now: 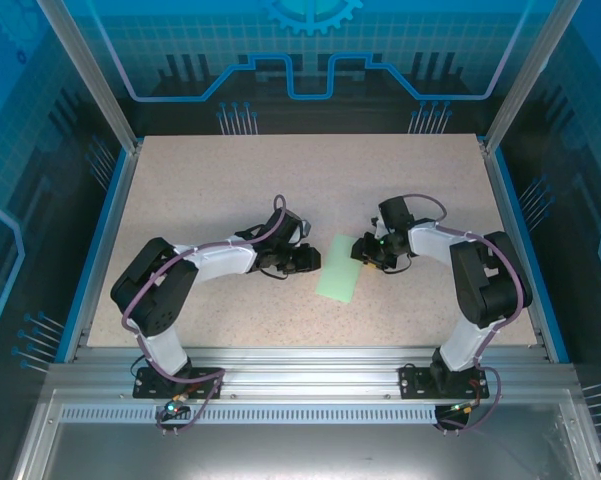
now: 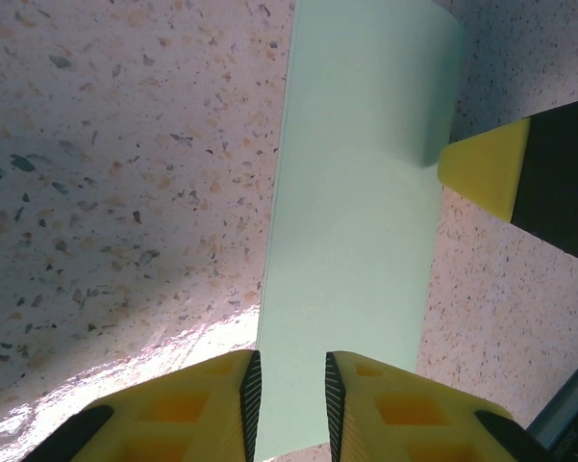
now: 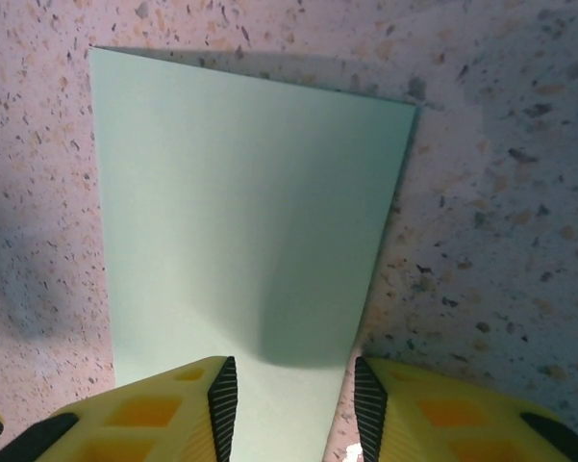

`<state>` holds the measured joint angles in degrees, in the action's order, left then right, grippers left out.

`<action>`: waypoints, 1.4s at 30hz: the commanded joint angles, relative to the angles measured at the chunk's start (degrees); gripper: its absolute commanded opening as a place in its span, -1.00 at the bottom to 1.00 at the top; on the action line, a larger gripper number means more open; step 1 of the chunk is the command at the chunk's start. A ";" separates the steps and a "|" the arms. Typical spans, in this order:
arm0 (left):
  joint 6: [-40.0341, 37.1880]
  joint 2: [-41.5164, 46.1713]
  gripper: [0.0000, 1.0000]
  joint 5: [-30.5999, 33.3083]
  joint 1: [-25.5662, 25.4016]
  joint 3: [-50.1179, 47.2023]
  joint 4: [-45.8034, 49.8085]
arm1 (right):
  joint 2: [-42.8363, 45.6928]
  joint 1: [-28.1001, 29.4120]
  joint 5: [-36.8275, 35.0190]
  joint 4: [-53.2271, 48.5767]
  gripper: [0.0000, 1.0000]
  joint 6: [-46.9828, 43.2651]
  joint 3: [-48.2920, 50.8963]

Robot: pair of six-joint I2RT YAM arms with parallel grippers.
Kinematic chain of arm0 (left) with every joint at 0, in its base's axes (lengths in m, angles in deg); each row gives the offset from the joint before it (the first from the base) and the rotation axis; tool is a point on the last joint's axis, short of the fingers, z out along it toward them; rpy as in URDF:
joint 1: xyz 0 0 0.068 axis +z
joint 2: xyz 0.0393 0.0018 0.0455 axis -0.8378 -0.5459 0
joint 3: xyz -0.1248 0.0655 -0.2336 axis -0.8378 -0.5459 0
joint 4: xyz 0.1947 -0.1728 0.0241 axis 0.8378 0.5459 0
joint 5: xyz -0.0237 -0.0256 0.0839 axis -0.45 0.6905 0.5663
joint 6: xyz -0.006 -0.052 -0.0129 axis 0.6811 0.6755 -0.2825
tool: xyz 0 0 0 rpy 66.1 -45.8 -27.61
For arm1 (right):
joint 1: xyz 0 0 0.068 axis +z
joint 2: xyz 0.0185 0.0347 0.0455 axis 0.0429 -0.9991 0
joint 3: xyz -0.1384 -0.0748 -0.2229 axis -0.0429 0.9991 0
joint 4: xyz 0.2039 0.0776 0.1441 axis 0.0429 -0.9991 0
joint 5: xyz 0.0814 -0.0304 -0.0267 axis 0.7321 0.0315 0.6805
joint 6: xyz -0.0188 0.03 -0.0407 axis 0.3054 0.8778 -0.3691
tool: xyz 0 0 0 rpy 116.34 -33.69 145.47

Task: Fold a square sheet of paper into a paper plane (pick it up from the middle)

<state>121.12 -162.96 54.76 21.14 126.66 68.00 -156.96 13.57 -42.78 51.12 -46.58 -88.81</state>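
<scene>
Overhead view of two robot arms bolted at the near edge of a speckled bench (image 1: 280,170), both reaching inward toward the middle. Between them a pale mint-green sheet of paper (image 1: 338,268) lies on the bench as a narrow rectangle, apparently already folded in half. Its long axis runs from near to far, with the far end leaning slightly right. The left arm's fingers (image 1: 305,260) sit at the sheet's left long edge and the right arm's fingers (image 1: 365,252) at its right long edge, so neither arm is clearly nearer. From the left wrist, the yellow left fingers (image 2: 202,399) stand a narrow gap apart with the sheet (image 2: 356,212) showing through the gap and stretching away beyond them; one tip of the right fingers (image 2: 481,173) is at its right edge. From the right wrist, the right fingers (image 3: 173,399) stand wider apart, straddling one edge of the sheet (image 3: 240,212). Neither pair looks clamped on it. The next fold probably depends on that side-by-side flanking. Beyond lies bare bench
</scene>
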 commanded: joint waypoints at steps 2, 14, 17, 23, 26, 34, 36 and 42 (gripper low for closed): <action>0.53 0.89 -0.44 0.70 0.26 0.63 1.28 | -1.46 0.94 6.00 4.11 -0.25 0.92 1.36; 0.34 1.50 -0.45 1.31 0.25 0.55 2.13 | -1.20 0.44 11.77 9.97 -0.27 2.43 3.74; 0.47 2.06 -0.45 1.78 0.33 0.31 2.28 | -1.26 0.41 12.10 10.26 -0.39 2.05 3.62; 1.25 4.37 -0.45 2.96 0.93 -1.32 1.88 | 0.08 0.51 15.81 10.25 -0.72 -0.13 2.78; 2.30 6.49 -0.45 4.16 1.86 -3.13 1.62 | 1.78 1.31 17.23 9.28 -0.77 -0.78 2.20; 4.70 14.85 -0.43 8.05 5.91 -9.88 1.98 | 4.29 4.64 22.56 9.07 -0.79 0.03 -3.37; 5.04 17.08 -0.42 8.91 6.57 -11.08 2.20 | 4.12 4.93 24.33 10.35 -0.79 0.98 -4.02; 4.92 21.32 -0.39 10.18 7.21 -12.36 3.69 | -0.21 5.28 26.02 11.25 -0.77 0.60 -5.91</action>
<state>125.18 -143.77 63.32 27.94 115.29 70.26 -154.43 18.18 -19.61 61.63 -46.19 -93.13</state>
